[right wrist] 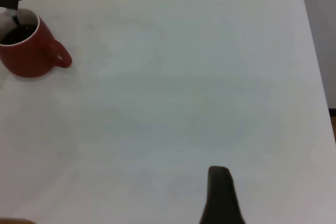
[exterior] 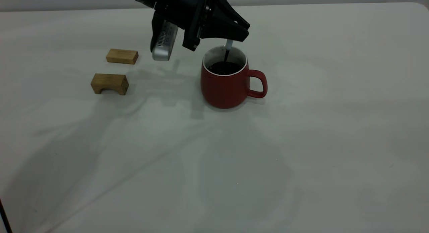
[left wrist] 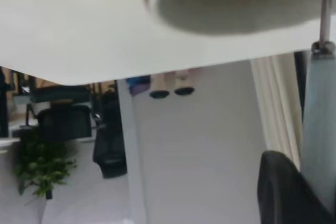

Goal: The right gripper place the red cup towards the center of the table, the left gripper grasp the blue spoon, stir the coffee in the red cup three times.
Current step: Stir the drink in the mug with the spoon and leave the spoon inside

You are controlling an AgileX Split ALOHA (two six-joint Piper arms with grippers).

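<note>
Just blue spoon (exterior: 229, 49) in coffee (exterior: 224, 67)

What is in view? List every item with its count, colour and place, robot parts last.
red cup: one, dark red with white inside, near the middle of the table, handle toward the right arm's side.
coffee: dark, almost black, inside the red cup.
blue spoon: one, pale blue handle and grey neck, upright, dipping into the coffee.
wooden blocks: two, tan, on the left arm's side of the cup, apart from it.
table: one, off-white.
left claw: black, above the cup, shut on the blue spoon.
right claw: black, away from the cup, only one finger visible.
</note>
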